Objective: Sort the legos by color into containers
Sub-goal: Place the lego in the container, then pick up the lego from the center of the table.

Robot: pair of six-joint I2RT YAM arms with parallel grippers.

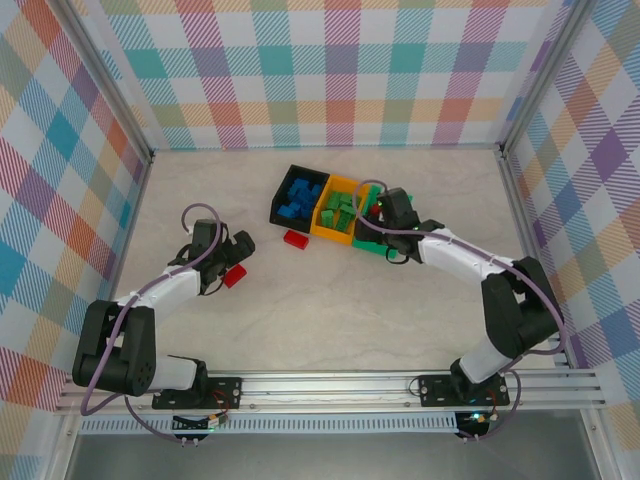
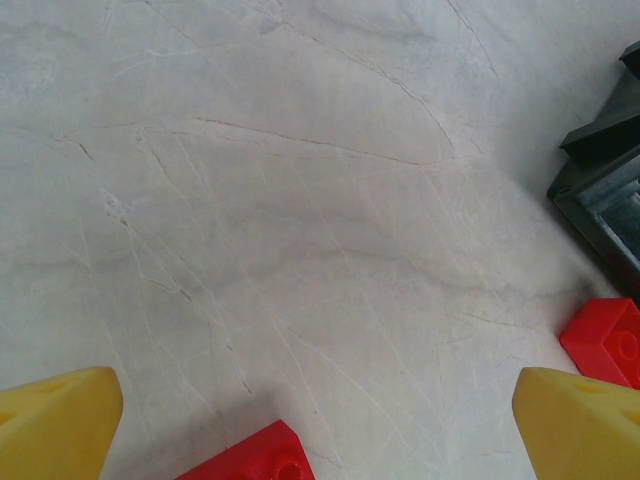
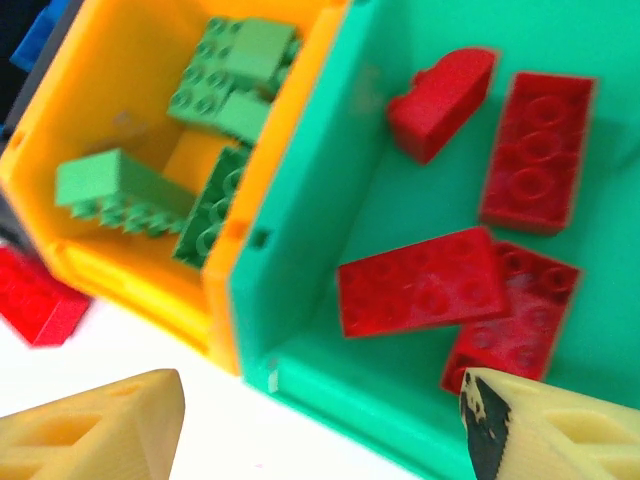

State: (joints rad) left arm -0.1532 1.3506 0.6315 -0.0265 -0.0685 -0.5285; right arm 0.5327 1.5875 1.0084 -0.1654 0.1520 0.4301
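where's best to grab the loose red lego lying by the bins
Likely from straight above, pinching the red lego across its short width, on the two long side walls. It lies flat on the table, and the bins stand close behind it.

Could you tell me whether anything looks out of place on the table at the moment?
Two red bricks lie loose on the table instead of in the green bin with the other reds: one just in front of the black bin, the other close by the left gripper. Nothing looks spilled or damaged.
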